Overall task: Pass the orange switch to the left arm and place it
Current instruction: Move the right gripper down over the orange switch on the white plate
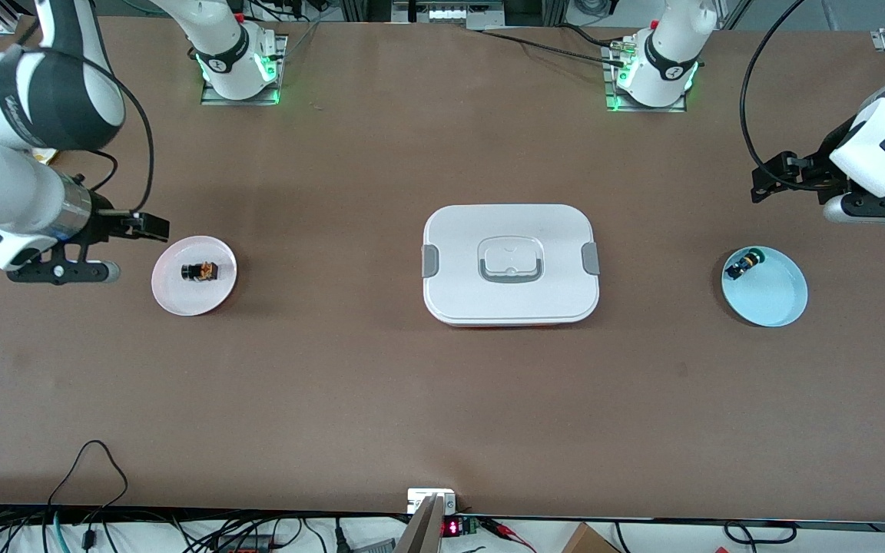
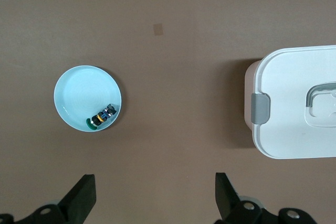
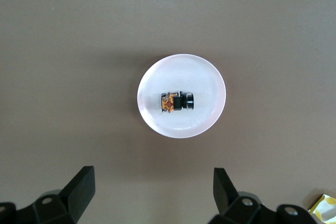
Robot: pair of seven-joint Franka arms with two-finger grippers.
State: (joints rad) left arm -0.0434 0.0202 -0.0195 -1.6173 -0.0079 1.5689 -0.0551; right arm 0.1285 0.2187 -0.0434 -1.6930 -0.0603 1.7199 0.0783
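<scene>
Plates sit at either end of the table (image 1: 381, 399) with the box (image 1: 511, 264) squarely between them. The orange switch (image 1: 200, 271) lies on its side in the pink plate (image 1: 174, 296) toward the right arm's end, its long axis running along the table's length. The right hand (image 1: 143, 225) hovers just beside that plate, empty, its fingers spread wide; seen from its own wrist, the switch lies at twelve o'clock from the hand (image 3: 152, 192), straight ahead between the fingertips. The left hand (image 1: 771, 183), equally wide open and holding nothing, waits over the table near the blue plate (image 1: 784, 303), which carries a green-capped switch (image 1: 744, 266). The right arm is plainly the nearer one, so I'd expect it to pick first, closing across the short body.
</scene>
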